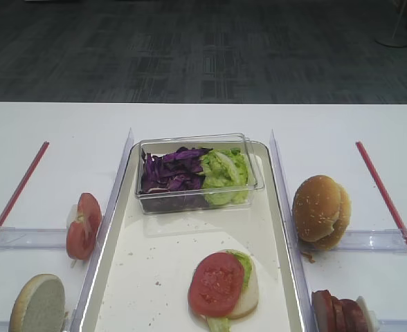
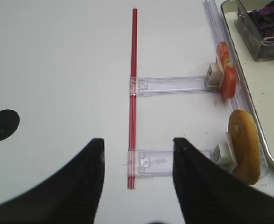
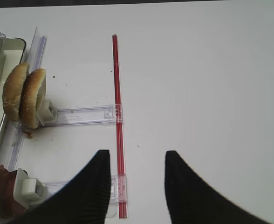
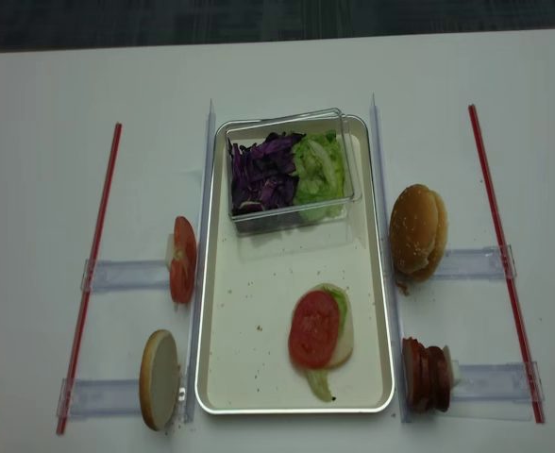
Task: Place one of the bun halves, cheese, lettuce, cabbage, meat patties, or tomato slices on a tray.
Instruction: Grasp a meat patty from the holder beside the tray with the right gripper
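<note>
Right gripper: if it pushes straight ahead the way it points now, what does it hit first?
Probably nothing: between the open right gripper fingers lies bare white table. The thin red strip runs just beside that line, though depth is unclear.

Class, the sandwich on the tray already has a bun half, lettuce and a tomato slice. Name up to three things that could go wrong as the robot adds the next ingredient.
1. The tomato slice sits off-centre on the bun half, so a meat patty dropped on it might slide off.
2. The meat patties stand on edge, packed together; the right tool might pull out two.
3. The clear box of cabbage sits on the tray and could be knocked.
</note>
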Motion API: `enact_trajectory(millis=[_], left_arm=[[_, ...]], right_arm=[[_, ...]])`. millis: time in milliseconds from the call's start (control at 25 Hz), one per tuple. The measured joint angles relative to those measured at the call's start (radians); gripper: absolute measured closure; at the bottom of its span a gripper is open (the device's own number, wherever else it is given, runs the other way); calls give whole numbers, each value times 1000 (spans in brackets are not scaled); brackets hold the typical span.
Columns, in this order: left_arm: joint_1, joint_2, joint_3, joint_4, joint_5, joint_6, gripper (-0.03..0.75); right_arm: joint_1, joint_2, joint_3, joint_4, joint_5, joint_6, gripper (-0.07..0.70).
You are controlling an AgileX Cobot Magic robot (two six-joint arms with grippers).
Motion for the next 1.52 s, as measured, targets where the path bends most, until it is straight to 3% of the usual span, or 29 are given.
enact_trajectory(millis=[1520], left_arm=[[0,0,0,0,0,0,402]], right_arm=[[0,0,0,0,0,0,313]])
